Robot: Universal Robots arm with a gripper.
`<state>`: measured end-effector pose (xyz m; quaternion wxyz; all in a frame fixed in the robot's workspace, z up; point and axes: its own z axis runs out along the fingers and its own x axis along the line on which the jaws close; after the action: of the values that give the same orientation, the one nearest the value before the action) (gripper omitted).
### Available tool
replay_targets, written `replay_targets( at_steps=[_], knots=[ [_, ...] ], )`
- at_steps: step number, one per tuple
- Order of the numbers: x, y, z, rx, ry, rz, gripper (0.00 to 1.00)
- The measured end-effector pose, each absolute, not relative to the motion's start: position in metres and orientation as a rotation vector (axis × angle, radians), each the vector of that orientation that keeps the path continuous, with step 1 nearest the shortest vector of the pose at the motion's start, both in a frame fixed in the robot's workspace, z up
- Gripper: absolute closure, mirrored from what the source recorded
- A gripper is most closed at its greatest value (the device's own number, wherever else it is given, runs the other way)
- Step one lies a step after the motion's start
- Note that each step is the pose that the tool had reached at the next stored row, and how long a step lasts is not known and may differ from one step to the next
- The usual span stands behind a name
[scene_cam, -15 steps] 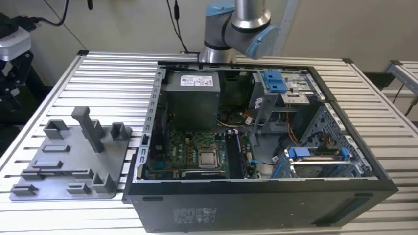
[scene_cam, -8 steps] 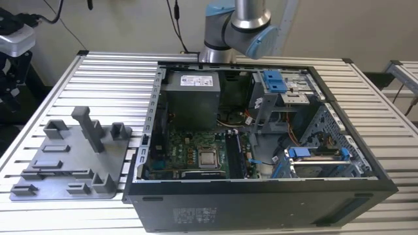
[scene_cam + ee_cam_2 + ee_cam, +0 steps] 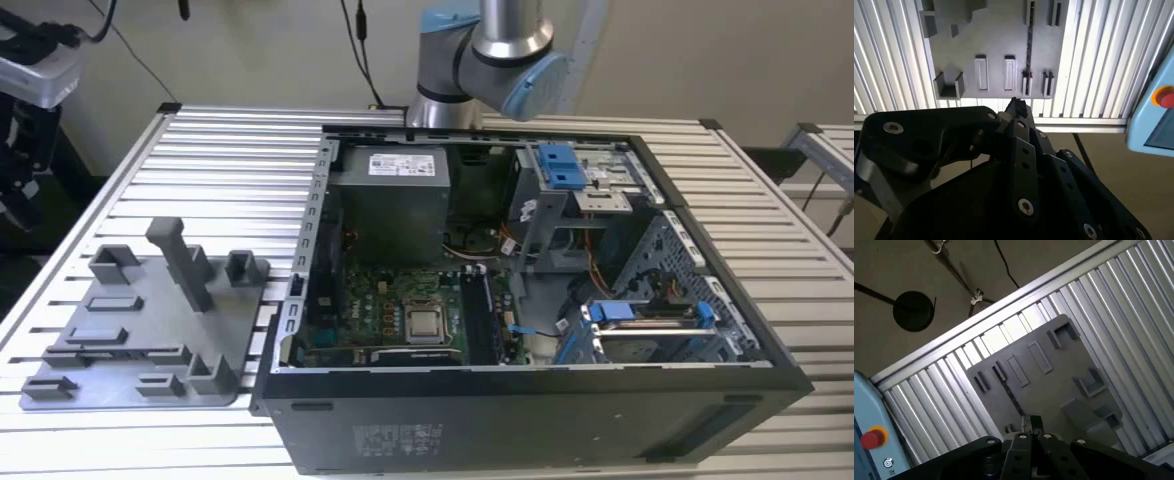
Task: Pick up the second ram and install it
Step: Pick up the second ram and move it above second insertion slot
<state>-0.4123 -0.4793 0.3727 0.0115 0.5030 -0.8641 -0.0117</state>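
The second ram [image 3: 1029,50] is a thin dark stick standing on edge in a slot of the grey moulded tray [image 3: 994,35]. In the first wrist view the ram [image 3: 1013,400] runs as a dark line across the tray [image 3: 1054,385]. My gripper [image 3: 1016,106] hangs high above the tray, near the ram's end, with its black fingers drawn together and nothing between them. Its tips [image 3: 1031,424] show over the tray's edge in the first wrist view. In the exterior view the tray [image 3: 134,330] lies on the slatted table at the left of the open computer case [image 3: 534,385].
Inside the case lie the motherboard's memory slots [image 3: 478,315], the silver processor [image 3: 426,322], a power supply [image 3: 390,200] and blue drive brackets [image 3: 561,165]. A pale blue pendant with a red button [image 3: 1164,97] sits off the table's edge. The arm's base [image 3: 467,70] stands behind the case.
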Motion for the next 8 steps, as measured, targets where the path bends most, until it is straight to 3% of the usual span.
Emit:
replay_targets(
  at_steps=[8],
  knots=[
    [-0.4123, -0.4793, 0.3715, 1.757, -2.571, -0.026, 0.89]
  ],
)
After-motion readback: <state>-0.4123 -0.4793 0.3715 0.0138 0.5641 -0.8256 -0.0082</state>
